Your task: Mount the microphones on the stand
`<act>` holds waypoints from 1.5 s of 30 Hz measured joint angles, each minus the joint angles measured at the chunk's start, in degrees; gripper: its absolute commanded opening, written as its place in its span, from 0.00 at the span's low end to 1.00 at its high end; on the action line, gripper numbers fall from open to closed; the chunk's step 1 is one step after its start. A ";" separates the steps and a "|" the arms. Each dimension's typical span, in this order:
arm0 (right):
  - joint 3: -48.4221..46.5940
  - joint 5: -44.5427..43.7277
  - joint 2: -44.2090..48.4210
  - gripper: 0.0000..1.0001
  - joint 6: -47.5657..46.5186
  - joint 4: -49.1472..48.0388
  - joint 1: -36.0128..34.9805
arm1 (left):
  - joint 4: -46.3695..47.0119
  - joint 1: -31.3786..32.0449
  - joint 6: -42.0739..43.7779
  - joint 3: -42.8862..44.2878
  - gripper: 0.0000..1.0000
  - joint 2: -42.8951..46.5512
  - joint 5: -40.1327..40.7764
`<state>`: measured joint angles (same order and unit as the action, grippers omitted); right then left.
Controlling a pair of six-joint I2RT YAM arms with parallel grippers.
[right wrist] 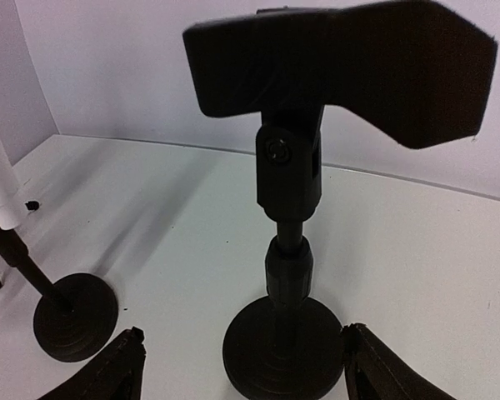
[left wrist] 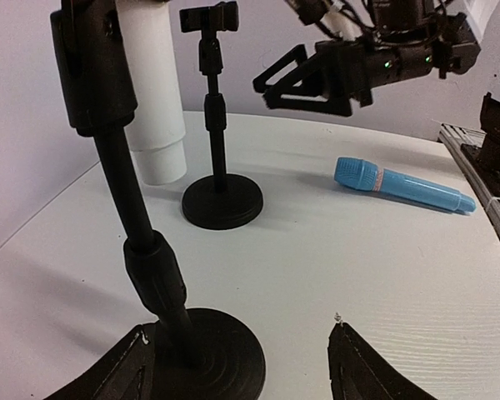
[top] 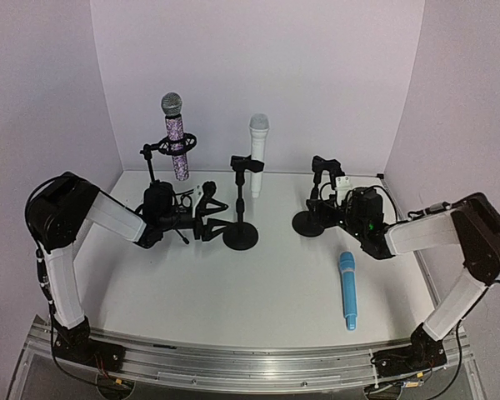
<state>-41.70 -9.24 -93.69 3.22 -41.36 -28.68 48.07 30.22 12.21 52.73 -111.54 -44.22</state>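
Blue microphone (top: 347, 292) lying flat, long axis near-far, head far; left gripper (left wrist: 240, 329), right gripper (right wrist: 243, 329) spread, empty.

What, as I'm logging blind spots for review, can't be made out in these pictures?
Left wrist view: white microphone, head cut off by the top edge.
Left wrist view: left gripper, only fingertips above the bottom edge.
Right wrist view: blue microphone, outside the frame.

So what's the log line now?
purple mic: on left stand; white mic: on middle stand; blue mic: on table; left pincer: open; right pincer: open
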 measured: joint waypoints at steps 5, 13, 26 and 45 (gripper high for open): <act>-0.32 -1.73 -9.44 0.77 -0.26 -14.86 0.01 | -2.52 0.00 0.06 -4.01 0.73 5.49 -0.99; -4.86 -5.69 -18.65 0.76 -1.60 -26.62 0.03 | -3.94 0.00 -0.41 -7.89 0.73 10.75 -1.10; -9.46 -9.00 -24.87 0.37 -2.58 -30.97 0.06 | -4.15 -0.96 -5.24 -7.79 0.73 11.64 -0.59; -6.45 -9.77 -22.80 0.00 -4.23 -30.65 -0.12 | -4.46 -1.68 -6.18 -7.00 0.73 13.14 0.02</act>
<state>-48.15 -19.02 -116.49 -1.02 -72.01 -28.80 43.61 28.53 6.02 45.74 -98.40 -44.20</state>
